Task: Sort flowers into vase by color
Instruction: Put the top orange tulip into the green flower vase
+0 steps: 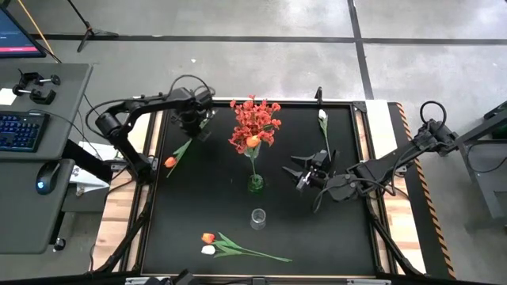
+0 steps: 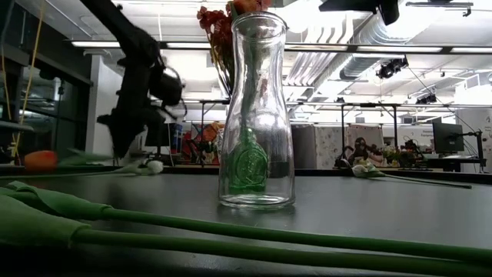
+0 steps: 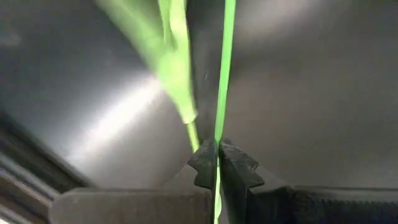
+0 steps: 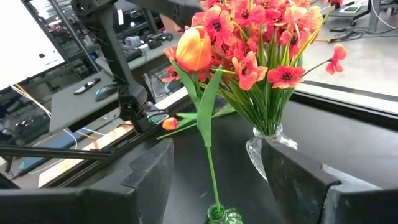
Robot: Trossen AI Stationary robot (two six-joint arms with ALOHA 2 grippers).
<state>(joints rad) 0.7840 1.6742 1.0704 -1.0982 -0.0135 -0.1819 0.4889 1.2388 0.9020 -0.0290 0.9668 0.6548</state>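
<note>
You're partway through: the red sprays (image 1: 255, 120) stand in one vase near the tabletop's far edge, one orange tulip (image 1: 253, 142) in the green vase (image 1: 255, 184) at centre, and the clear vase (image 1: 258, 218) is empty. Your left gripper (image 1: 192, 125) has clamped the stem of the second orange tulip (image 1: 170, 161) by the left edge; your right gripper (image 1: 307, 172) hangs spread, holding nothing. Left: two orange tulips and three white.

We see even overhead light on the matte black counter (image 1: 198, 214), bright ceiling strips glaring behind the clear glass vase (image 2: 254, 115), foreground green stalks (image 2: 231, 231) soft, left wrist view blurred with a pale sheen.
</note>
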